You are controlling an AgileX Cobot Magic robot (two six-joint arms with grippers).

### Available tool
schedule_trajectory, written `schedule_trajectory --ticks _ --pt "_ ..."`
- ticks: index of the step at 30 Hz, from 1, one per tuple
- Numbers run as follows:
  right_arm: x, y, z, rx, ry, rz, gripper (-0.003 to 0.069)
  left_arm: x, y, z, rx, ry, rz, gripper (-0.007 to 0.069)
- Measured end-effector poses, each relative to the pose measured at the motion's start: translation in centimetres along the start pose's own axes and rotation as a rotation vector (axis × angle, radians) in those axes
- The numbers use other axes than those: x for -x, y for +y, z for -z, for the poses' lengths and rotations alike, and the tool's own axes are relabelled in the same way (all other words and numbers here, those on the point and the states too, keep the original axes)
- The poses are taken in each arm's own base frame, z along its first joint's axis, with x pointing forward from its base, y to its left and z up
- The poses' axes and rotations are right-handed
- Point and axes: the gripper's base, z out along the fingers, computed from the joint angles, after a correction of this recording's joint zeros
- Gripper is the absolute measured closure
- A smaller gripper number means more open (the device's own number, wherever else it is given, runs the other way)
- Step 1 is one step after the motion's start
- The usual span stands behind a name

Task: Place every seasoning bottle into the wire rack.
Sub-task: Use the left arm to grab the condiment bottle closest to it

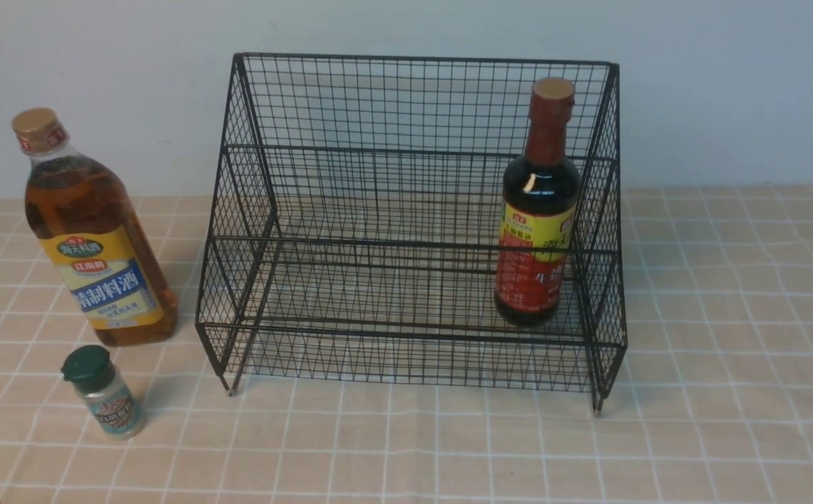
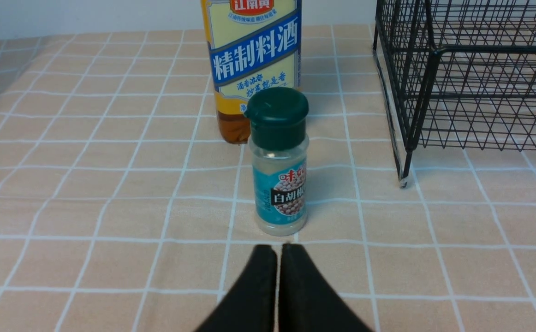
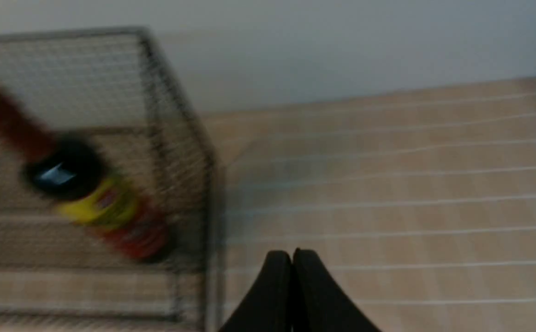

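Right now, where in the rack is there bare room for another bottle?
Black wire-mesh rack: the upper step is bare throughout; the lower step is free from its left wall to the red-labelled dark sauce bottle. Crowded: that bottle's right corner, and outside left, around the tall amber bottle and green-capped shaker.

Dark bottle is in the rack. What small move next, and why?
Probably open the left hand, then ease it toward the green-capped shaker. That hand is shut and empty, the shaker stands just ahead of it on the cloth, outside the rack.
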Motion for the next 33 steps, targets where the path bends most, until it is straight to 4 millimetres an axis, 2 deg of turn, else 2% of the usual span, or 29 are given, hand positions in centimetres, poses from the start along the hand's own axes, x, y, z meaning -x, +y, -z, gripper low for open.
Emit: schedule_trajectory --ticks 5,11,15,23,26,29,30,33 --pt "0.7 2.3 0.3 0.25 -0.084 0.044 0.0671 0.0 0.0 0.0 0.0 0.0 0.0 0.0631" --pt "1.0 3.1 0.7 0.351 -0.121 0.015 0.0671 0.0 0.0 0.0 0.0 0.0 0.0 0.0631" --pt "1.2 3.0 0.6 0.337 -0.144 0.064 0.0671 0.0 0.0 0.0 0.0 0.0 0.0 0.0631" --pt "1.7 1.2 0.0 0.115 -0.324 0.389 0.0671 0.0 0.0 0.0 0.0 0.0 0.0 0.0631" --pt "0.7 -0.4 0.0 0.024 -0.395 0.418 0.0671 0.0 0.0 0.0 0.0 0.0 0.0 0.0631" --pt "-1.8 -2.1 0.3 -0.049 -0.429 0.397 0.0671 0.0 0.0 0.0 0.0 0.0 0.0 0.0631" --pt "-1.9 -2.2 0.4 -0.052 -0.434 0.395 0.0671 0.0 0.0 0.0 0.0 0.0 0.0 0.0631" --pt "-5.6 -3.7 0.4 -0.11 -0.446 0.372 0.0671 0.0 0.0 0.0 0.0 0.0 0.0 0.0631"
